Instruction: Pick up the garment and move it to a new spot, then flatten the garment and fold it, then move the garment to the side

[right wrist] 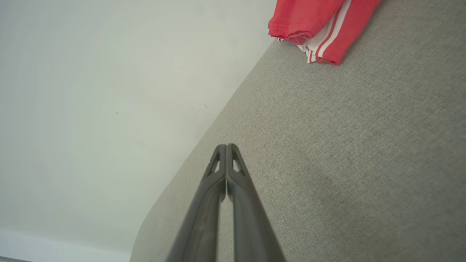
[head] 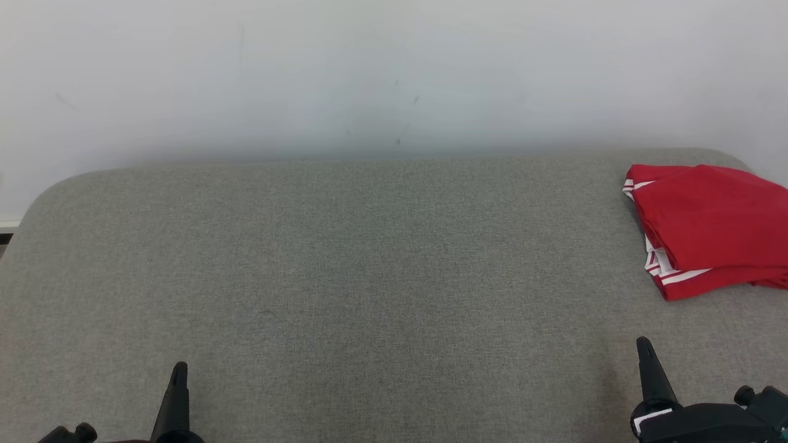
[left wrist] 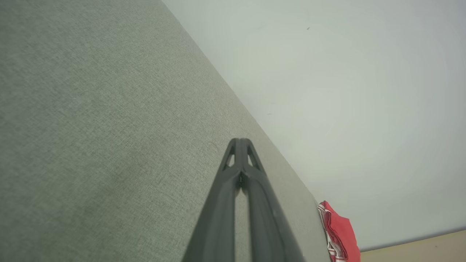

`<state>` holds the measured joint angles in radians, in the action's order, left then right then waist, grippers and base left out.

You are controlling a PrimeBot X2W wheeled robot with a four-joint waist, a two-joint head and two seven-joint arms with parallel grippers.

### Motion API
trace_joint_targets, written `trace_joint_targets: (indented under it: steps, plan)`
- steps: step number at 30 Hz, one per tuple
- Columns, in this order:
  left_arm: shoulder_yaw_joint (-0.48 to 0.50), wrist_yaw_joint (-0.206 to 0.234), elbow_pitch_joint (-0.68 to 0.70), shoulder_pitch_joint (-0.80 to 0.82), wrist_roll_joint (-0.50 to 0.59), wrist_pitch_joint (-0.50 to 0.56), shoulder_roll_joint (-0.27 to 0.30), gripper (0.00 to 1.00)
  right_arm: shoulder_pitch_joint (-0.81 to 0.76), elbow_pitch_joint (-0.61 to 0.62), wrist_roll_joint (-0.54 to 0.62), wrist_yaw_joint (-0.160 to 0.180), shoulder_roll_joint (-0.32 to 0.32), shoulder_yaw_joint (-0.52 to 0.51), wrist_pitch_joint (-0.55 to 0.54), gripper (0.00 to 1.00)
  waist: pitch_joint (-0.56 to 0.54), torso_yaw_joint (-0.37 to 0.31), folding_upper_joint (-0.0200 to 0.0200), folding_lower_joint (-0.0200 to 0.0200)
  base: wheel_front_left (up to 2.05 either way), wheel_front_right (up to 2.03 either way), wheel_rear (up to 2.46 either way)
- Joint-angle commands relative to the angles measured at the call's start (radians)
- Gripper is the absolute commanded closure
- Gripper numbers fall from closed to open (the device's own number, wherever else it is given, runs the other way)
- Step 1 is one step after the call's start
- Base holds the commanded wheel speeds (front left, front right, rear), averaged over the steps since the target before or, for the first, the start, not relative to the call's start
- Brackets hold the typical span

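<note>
The garment point(head: 708, 227) is red with white stripes and lies folded at the far right of the grey fabric surface point(head: 369, 277). It also appears at the lower right of the left wrist view as the garment point(left wrist: 340, 233), and at the top of the right wrist view as the garment point(right wrist: 320, 25). My left gripper point(head: 178, 369) rests at the lower left, shut and empty, its tips together in the left wrist view point(left wrist: 239, 142). My right gripper point(head: 643, 344) sits at the lower right, below the garment and apart from it, shut on nothing point(right wrist: 226, 147).
A plain white wall point(head: 394, 74) runs behind the surface's rounded back edge. A strip of tan floor point(left wrist: 429, 247) shows past the surface's end in the left wrist view. Bare grey fabric stretches between the two grippers.
</note>
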<state>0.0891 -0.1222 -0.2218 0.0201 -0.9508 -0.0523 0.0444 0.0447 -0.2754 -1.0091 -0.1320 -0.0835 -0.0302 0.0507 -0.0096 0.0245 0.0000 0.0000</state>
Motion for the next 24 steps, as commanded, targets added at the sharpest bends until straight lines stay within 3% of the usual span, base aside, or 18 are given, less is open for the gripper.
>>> trace_joint_targets:
  steps: [1, 24]
  plan:
    - [0.006, -0.002, 0.008, 0.028, -0.037, 0.009, 0.005, 1.00, 0.024, 0.013, -0.029, 0.001, 0.001, -0.008, -0.009, 1.00, 0.000, 0.000, 0.0000, 0.0000, 0.00, 0.00, 0.00]
    - [0.014, -0.006, -0.006, 0.057, -0.282, 0.071, 0.006, 1.00, 0.044, 0.020, -0.253, 0.001, 0.014, -0.039, -0.070, 1.00, 0.004, -0.008, 0.0000, 0.0000, 0.00, 0.00, 0.00]
